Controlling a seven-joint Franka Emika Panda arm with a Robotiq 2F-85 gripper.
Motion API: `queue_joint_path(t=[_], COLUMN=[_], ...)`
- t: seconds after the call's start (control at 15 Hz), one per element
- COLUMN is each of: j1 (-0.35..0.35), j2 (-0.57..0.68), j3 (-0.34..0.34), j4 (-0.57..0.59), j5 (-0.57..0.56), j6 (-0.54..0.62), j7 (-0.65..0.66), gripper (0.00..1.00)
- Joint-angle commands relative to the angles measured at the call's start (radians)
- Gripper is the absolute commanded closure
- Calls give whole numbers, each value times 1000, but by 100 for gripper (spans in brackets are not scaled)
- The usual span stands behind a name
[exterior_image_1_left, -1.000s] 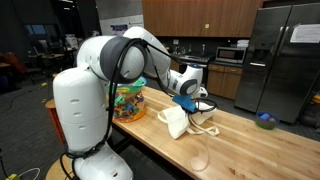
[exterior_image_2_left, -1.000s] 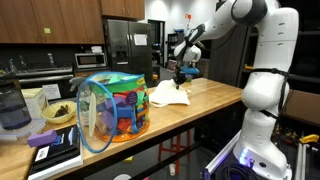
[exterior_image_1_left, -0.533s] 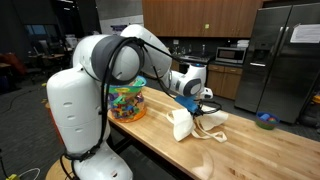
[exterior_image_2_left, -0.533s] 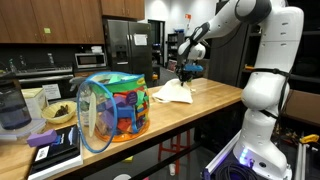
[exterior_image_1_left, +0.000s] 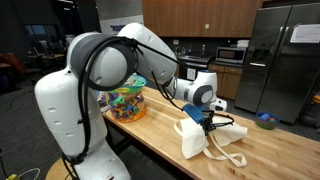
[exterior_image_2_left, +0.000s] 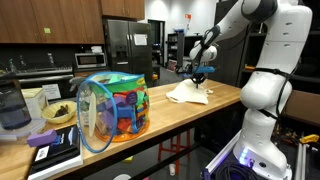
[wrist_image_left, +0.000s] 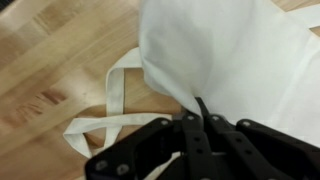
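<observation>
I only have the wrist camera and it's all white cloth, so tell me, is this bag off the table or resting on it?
Observer: In an exterior view the white bag is pinched at its top by the shut jaws and pulled upward, while its bottom rests on the wooden table.
Operator: Anything close that I could bump?
Observer: The nearest big thing is a colourful mesh basket, standing further along the table, well apart from the bag.
Operator: And on the other side?
Observer: What looks like a small blue bowl sits near the table's far end, clear of the bag.
</observation>
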Motion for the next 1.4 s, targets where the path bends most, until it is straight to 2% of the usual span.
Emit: queue_joint_path(t=[0.0,0.2,0.4,0.53,0.87,1.07,1.33], j1=[-53,-78,-88,-94,-91,-70,-14], j2=[-4,45,107,158,209,202,180], j3=[-40,-64,-85,-104,-148,-140,-91], j4=[27,104,208,276,348,355,366], j5=[-58,-67,-6,-11,-34,-44,-37], j6=[-29,-27,-35,-52,-56,-46,-24], j7=[78,83,60,68,94,88,61], gripper=[99,99,99,99,99,99,99])
